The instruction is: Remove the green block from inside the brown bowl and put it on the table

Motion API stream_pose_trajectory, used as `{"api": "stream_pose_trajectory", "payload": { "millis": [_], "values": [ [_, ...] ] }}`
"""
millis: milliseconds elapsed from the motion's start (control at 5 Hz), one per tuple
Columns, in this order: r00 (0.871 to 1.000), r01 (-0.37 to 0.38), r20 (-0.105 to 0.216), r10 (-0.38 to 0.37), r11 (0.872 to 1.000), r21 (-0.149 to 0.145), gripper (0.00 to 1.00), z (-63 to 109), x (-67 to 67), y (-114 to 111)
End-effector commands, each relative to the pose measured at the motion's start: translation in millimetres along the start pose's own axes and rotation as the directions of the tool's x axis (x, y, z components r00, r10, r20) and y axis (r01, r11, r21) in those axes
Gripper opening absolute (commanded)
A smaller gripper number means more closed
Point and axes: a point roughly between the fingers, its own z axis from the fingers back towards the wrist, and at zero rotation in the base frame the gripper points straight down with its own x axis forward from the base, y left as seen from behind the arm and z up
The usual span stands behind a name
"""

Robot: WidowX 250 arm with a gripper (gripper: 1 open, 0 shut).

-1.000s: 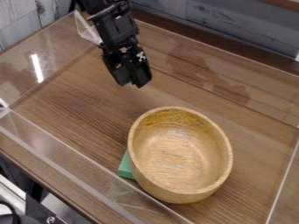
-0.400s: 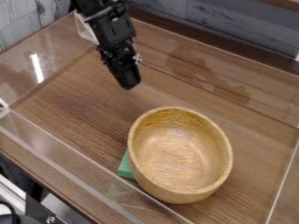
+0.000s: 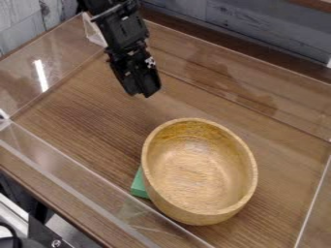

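Note:
The brown bowl (image 3: 198, 170) stands on the table (image 3: 246, 87) at the lower right, and its hollow shows only bare wood. The green block (image 3: 137, 184) lies on the tabletop against the bowl's lower left outside wall, mostly hidden behind the rim. My gripper (image 3: 142, 91) hangs over the table up and to the left of the bowl, well apart from both bowl and block. It points down, its black fingers spread, and nothing is between them.
Clear acrylic walls (image 3: 52, 155) run along the table's edges, close to the bowl at the front. A grey plank wall (image 3: 258, 24) stands behind. Bare tabletop lies between the gripper and the bowl.
The jaws narrowed about half a second ago and now stand wide again. The arm has stayed where it was; bowl and block have not moved.

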Motion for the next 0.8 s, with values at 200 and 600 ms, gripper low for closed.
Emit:
{"api": "stream_pose_trajectory", "payload": {
  "millis": [200,600],
  "values": [
    [0.998,0.039,0.042,-0.041,0.998,0.052,0.00,11.0,9.9,-3],
    [0.996,0.085,0.031,-0.085,0.996,0.030,0.00,-1.8,4.2,-6]
  ]
}}
